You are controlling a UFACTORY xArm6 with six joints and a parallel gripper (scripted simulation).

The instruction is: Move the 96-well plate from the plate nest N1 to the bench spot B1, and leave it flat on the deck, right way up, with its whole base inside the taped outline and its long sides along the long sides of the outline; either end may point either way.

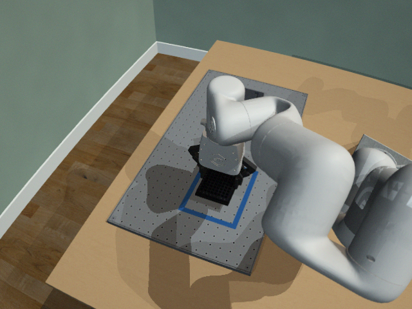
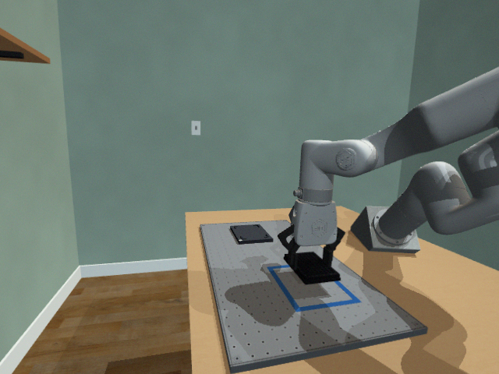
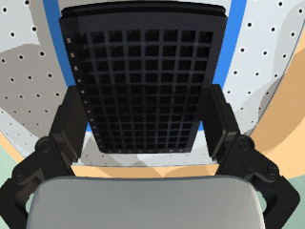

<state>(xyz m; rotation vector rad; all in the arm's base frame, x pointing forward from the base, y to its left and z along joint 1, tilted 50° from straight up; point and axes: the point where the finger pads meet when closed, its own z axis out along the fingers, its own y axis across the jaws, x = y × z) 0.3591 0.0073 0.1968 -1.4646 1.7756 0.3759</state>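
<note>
At the far left of the grey perforated deck lies the dark square plate nest, with nothing on it. To its right the gripper points straight down, its jaws clamped on the black 96-well plate, one dark finger pressed against each long side. The plate is level and right way up, wells facing the wrist camera, and it hangs above the deck with its shadow beneath it. It sits over the far part of the blue taped outline. From the wrist view its long sides seem to run along the outline's long sides, though whether its whole base is within the tape is hard to judge. Further right, the arm's base plate sits on the wooden table.
</note>
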